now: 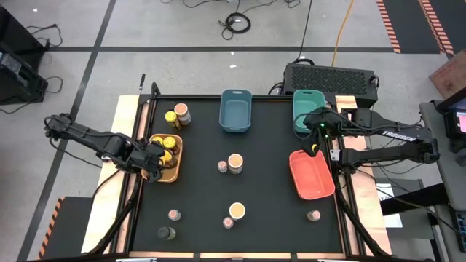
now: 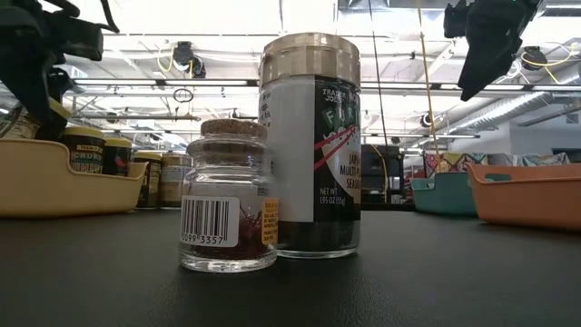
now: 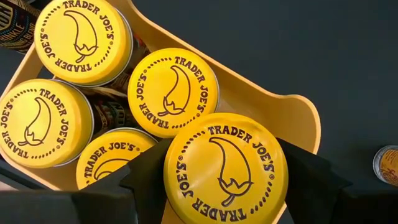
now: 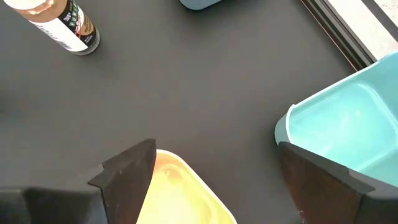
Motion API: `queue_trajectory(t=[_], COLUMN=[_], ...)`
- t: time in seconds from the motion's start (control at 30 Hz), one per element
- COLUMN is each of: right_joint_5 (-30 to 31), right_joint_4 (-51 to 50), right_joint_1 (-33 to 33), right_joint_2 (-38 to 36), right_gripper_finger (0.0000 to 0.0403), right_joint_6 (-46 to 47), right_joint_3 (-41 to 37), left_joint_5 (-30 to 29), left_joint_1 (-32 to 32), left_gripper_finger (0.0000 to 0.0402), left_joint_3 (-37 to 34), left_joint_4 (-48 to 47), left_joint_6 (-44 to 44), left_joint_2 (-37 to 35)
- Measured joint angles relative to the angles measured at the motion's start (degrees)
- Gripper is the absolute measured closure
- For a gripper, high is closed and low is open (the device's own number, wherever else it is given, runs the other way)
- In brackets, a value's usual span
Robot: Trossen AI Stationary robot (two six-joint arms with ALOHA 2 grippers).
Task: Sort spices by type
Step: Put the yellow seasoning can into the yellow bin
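Observation:
An orange bin [image 1: 173,175] at the table's left edge holds several yellow-lidded spice jars [image 3: 174,90]. My left gripper [image 1: 154,157] hangs over the bin's left side, shut on another yellow-lidded jar [image 3: 225,168]. My right gripper [image 1: 314,145] hovers open between the teal bin [image 1: 306,109] and the red bin [image 1: 312,175], with nothing between its fingers [image 4: 130,165]. Peach-topped jars [image 1: 235,163], tiny pinkish-topped jars [image 1: 174,215] and a dark olive jar [image 1: 167,233] stand upright on the black mat. My left gripper pinches the yellow-lidded jar between its two fingers, which stand on opposite sides just under the lid's rim [image 3: 173,177]. The fingers come steeply from above. The jar is upright, lid up, over the bin's end; the lid hides its lower end.
A blue bin [image 1: 235,110] stands at the far middle. A peach-topped jar [image 1: 182,113] and a yellow-lidded one [image 1: 170,116] stand beyond the orange bin. A cork-topped jar [image 2: 227,222] and a tall jar [image 2: 310,145] stand near the front edge. Bare mat lies between the bins.

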Motion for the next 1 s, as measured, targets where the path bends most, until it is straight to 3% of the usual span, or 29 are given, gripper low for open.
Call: queue_trajectory(t=[0.33, 0.7, 1.0], right_joint_5=[0.0, 0.0, 0.0], right_joint_4=[0.0, -0.02, -0.02], right_joint_1=[0.0, 0.0, 0.0], right_joint_2=[0.0, 0.0, 0.0], right_gripper_finger=[0.0074, 0.0074, 0.0074], right_joint_6=[0.0, -0.23, -0.68], right_joint_3=[0.0, 0.0, 0.0], left_joint_5=[0.2, 4.14, 5.95], left_joint_1=[0.0, 0.02, 0.07], left_gripper_finger=[0.0145, 0.0075, 0.0071], left_joint_3=[0.0, 0.0, 2.95], left_joint_4=[0.16, 1.88, 1.97], left_joint_6=[-1.87, -2.96, -1.76], left_joint_2=[0.03, 0.88, 0.91])
